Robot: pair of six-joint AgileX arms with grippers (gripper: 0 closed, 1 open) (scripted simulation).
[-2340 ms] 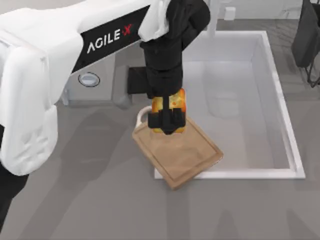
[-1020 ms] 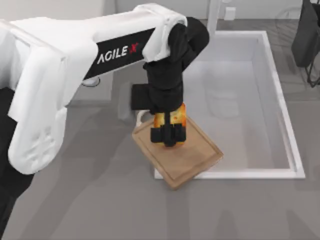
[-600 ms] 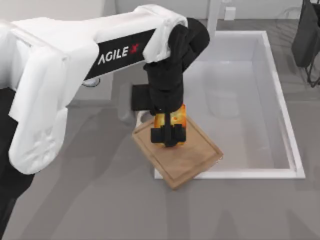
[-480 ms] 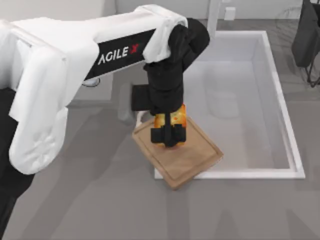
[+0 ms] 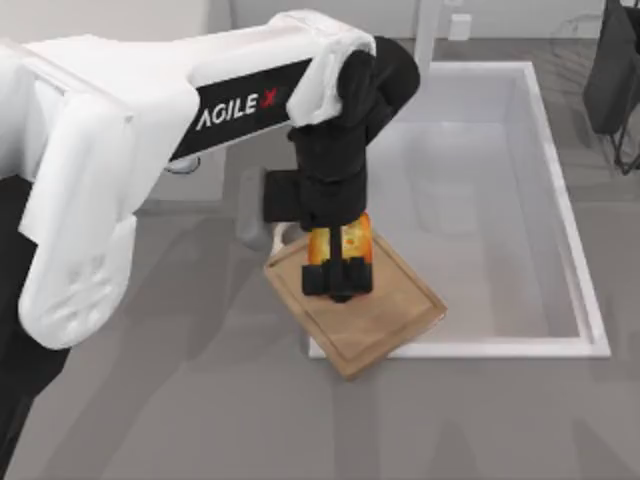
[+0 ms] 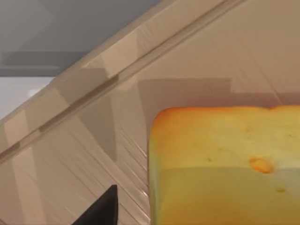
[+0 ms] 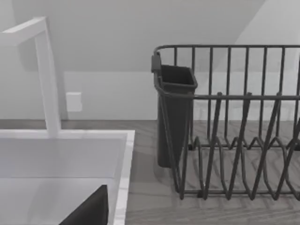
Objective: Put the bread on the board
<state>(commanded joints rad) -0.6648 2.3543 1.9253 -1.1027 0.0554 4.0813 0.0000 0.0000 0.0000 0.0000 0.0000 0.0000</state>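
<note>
The bread point(image 5: 340, 240) is a golden-yellow chunk with orange-brown patches, resting on the back part of the light-brown wooden board point(image 5: 390, 320). My left gripper point(image 5: 338, 285) reaches straight down over it, its black fingers on either side of the chunk. In the left wrist view the bread point(image 6: 225, 168) lies flat on the board point(image 6: 197, 56), and one dark fingertip point(image 6: 101, 211) stands apart from its side with a gap of bare wood between, so the gripper is open. My right gripper is parked, with a dark fingertip point(image 7: 89, 208) at the picture's lower edge.
The board overlaps the front-left corner of a white sink point(image 5: 590, 345), and its white loop handle point(image 5: 280, 232) points back-left. A faucet point(image 7: 47, 75) stands behind the sink. A dark wire dish rack point(image 7: 234, 140) with a cutlery cup sits at the back right.
The left gripper has sunk a little lower onto the board with the bread. Its fingers have let go of the chunk, which now rests on the wood.
</note>
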